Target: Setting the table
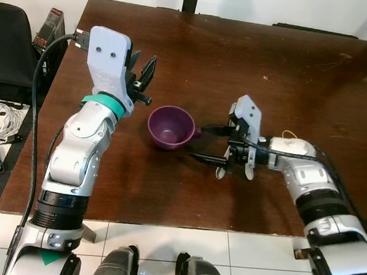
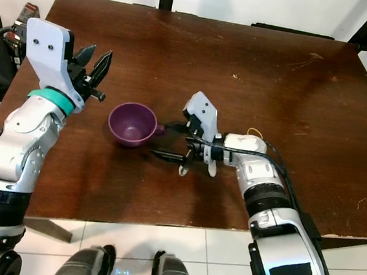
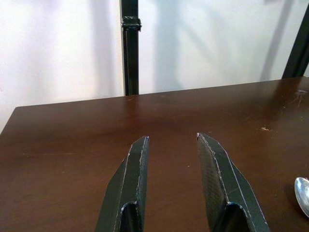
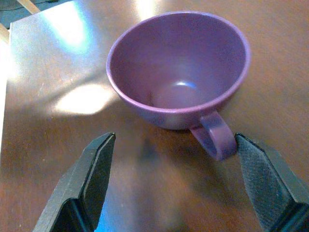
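Purple cup (image 1: 170, 127) sits upright and empty near the middle of the dark brown desk (image 1: 293, 76), its handle turned toward the robot's right. Right hand (image 1: 204, 143) lies low over the desk just beside that handle, fingers spread wide apart, one tip close to the handle and the other well off it, gripping nothing. Left hand (image 1: 144, 72) is raised above the desk behind and to the left of the cup, fingers parted and empty. A spoon's bowl (image 3: 302, 194) lies on the desk near it.
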### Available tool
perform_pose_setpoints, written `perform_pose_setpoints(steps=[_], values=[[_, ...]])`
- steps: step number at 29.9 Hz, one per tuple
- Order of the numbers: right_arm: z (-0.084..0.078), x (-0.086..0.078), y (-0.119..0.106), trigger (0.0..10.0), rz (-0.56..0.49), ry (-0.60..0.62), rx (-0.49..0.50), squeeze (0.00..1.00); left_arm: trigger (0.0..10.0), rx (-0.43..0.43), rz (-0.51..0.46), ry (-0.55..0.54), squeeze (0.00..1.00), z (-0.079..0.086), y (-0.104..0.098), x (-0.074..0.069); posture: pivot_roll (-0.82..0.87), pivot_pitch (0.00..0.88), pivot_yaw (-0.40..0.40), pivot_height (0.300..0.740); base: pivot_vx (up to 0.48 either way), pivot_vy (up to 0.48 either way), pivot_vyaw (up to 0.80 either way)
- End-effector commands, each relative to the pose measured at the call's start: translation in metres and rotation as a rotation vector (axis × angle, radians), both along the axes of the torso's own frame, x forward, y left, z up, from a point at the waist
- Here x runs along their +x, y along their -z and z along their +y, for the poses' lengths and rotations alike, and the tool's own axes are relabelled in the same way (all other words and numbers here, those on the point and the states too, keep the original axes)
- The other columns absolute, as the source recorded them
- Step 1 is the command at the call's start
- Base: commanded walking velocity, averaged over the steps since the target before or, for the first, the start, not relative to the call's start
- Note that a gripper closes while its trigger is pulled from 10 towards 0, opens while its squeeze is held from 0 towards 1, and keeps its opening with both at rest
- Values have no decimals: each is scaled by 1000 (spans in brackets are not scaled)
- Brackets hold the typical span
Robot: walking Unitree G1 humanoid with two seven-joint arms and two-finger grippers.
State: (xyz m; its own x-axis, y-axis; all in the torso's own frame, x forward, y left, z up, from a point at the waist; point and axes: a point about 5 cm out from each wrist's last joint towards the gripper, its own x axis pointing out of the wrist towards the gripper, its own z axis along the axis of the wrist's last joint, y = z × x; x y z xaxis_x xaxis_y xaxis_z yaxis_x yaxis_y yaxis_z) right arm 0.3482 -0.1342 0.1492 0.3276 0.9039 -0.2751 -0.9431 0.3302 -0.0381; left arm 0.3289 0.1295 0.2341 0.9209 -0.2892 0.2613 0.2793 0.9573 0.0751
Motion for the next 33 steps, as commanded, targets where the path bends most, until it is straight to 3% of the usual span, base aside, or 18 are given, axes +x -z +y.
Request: perform_pose_setpoints(steps=[1,13,14,16,17,33], values=[[0,1,2,10000,-1,-4,-20,0,10000,1,10,12,0,-4,1,-1,36,100,-13,740,0,0,0],[7,2,3,10000,-8,-19,-15,0,10000,-3,13,6,0,-4,2,-2,37,103,-20,740,0,0,0],[4,3,2,4784,-11,-12,-17,0,10000,-4,14,5,0,-3,2,-2,33,103,-21,740,0,0,0],[3,3,2,4784,-12,-10,-19,0,10000,-5,15,5,0,-4,2,-2,33,103,-21,740,0,0,0],[2,3,2,196,-14,-7,-26,0,10000,-6,15,5,0,-4,2,-2,31,103,-21,740,0,0,0],[5,3,-1,0,-11,-30,27,0,10000,-9,18,3,0,-4,3,0,36,101,-21,740,0,0,0]])
